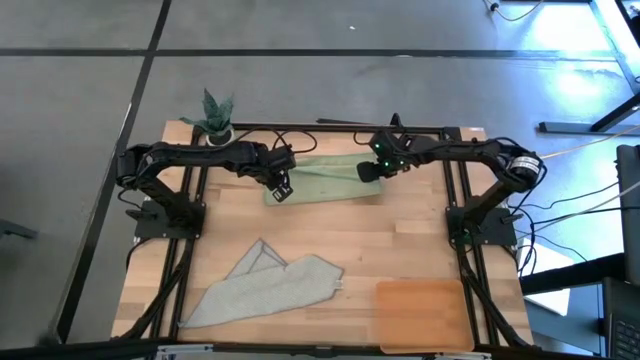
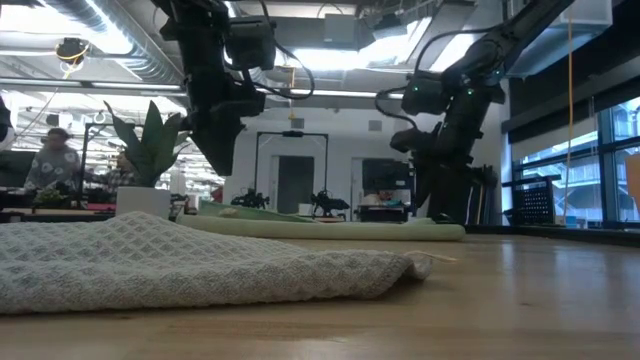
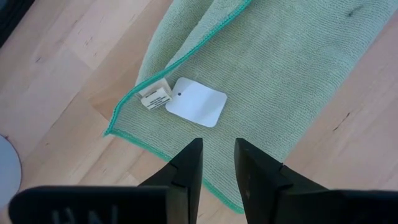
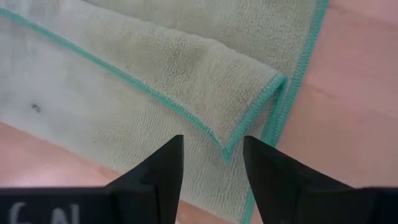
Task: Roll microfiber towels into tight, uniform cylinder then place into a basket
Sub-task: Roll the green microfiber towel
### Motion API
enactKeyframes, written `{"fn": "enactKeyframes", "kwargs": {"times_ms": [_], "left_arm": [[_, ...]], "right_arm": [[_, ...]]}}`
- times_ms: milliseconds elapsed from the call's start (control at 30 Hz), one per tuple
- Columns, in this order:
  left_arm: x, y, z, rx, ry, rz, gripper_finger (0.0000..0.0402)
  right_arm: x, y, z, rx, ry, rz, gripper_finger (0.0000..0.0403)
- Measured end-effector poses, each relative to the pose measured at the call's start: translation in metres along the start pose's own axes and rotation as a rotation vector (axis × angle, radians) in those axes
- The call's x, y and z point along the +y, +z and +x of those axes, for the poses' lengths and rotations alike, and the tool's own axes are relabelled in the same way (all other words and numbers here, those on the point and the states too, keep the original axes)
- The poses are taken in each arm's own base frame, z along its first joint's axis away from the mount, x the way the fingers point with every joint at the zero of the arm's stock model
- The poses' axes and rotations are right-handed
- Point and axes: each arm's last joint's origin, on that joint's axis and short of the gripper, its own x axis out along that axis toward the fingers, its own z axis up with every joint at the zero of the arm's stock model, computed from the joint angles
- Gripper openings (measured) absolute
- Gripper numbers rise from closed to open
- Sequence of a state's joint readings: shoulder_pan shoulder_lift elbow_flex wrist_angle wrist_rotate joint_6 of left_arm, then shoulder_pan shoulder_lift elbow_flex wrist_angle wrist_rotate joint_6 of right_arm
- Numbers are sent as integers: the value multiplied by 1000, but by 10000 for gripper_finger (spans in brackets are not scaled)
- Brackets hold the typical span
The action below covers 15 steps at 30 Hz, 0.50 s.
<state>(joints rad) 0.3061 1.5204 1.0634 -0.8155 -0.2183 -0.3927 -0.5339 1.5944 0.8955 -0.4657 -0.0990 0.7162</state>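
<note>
i see the left gripper [image 1: 282, 189] over the sage green towel's [image 1: 325, 180] tagged left end, fingers narrowly apart, holding nothing. the towel lies folded flat near the table's [image 1: 400, 240] far edge. the right gripper [image 1: 368, 172] hovers over its right end, fingers parted, empty. the grey towel [image 1: 265, 285] and basket [image 1: 420, 315] sit near the front edge.

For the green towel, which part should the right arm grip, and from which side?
Probably the folded-over corner flap at the green towel's right end. The right gripper hangs above it with jaws open. That flap is doubled and slightly raised off the table, so coming straight down, one jaw on each side of its tip, looks likeliest to catch it. The left gripper hangs over the tagged opposite end.
</note>
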Motion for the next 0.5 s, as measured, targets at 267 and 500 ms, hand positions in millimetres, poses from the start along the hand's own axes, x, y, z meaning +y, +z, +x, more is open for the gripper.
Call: {"fn": "enactKeyframes", "kwargs": {"times_ms": [267, 500], "left_arm": [[0, 0, 0, 1, 0, 0, 84], [0, 0, 0, 1, 0, 1, 81]], "right_arm": [[-3, -1, 26, 92, 9, 23, 168], [4, 5, 24, 63, 125, 12, 168]]}}
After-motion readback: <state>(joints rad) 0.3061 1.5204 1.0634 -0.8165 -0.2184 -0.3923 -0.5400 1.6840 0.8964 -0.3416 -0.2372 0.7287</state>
